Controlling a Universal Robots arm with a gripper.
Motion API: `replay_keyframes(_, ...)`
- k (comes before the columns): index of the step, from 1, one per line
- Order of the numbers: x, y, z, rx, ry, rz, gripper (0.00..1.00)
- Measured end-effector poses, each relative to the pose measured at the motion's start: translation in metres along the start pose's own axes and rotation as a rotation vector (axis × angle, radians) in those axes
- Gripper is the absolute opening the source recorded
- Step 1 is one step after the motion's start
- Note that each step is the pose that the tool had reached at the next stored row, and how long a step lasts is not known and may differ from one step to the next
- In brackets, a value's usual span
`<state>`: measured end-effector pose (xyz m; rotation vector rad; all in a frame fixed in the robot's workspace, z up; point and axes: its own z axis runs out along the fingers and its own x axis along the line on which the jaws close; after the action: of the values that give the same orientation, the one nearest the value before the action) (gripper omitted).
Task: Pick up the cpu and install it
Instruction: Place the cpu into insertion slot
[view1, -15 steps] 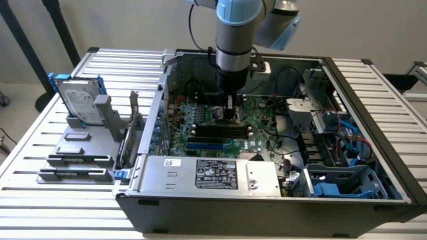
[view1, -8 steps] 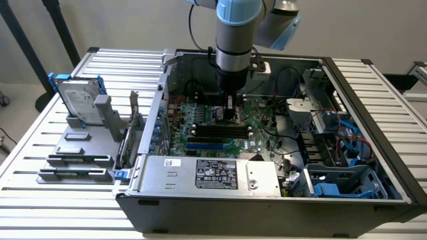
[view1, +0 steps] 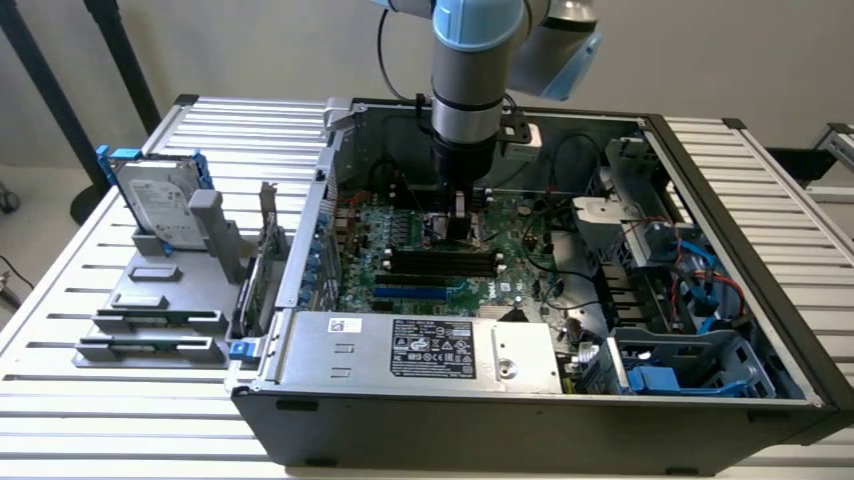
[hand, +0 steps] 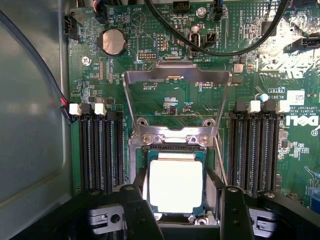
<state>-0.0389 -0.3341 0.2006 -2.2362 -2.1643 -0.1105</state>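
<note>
Plain pale wall (view1: 267, 50) stood behind. Slatted metal table (view1: 107, 420), light grey, caught glare along its near slats. Two dark poles (view1: 126, 65) slanted at the exterior view's left. Pale floor (view1: 34, 230) showed past the table edge.

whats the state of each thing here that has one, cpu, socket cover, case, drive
small square silvery cpu, lying flat in its socket
hinged bare-metal socket cover, swung open
black robot gripper, low over the socket, around the cpu
black memory slots, appear empty
dark grey computer case, side panel off
large silver hard drive with blue frame, standing upright in grey holder
</note>
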Motion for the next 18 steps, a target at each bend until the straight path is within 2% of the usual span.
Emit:
replay_keyframes(1, 0.0, 0.0, 0.0, 0.0, -0.0001, 0.0, 0.56)
replay_keyframes(2, 0.0, 0.0, 0.0, 0.0, -0.0002, 0.0, 0.62)
replay_keyframes(9, 0.0, 0.0001, -0.0008, 0.0001, -0.0003, 0.0, 0.62)
replay_keyframes(14, 0.001, -0.0005, -0.013, 0.0, -0.0003, 0.0, 0.62)
replay_keyframes(18, 0.001, -0.0051, -0.0213, 0.0, -0.0002, 0.0, 0.62)
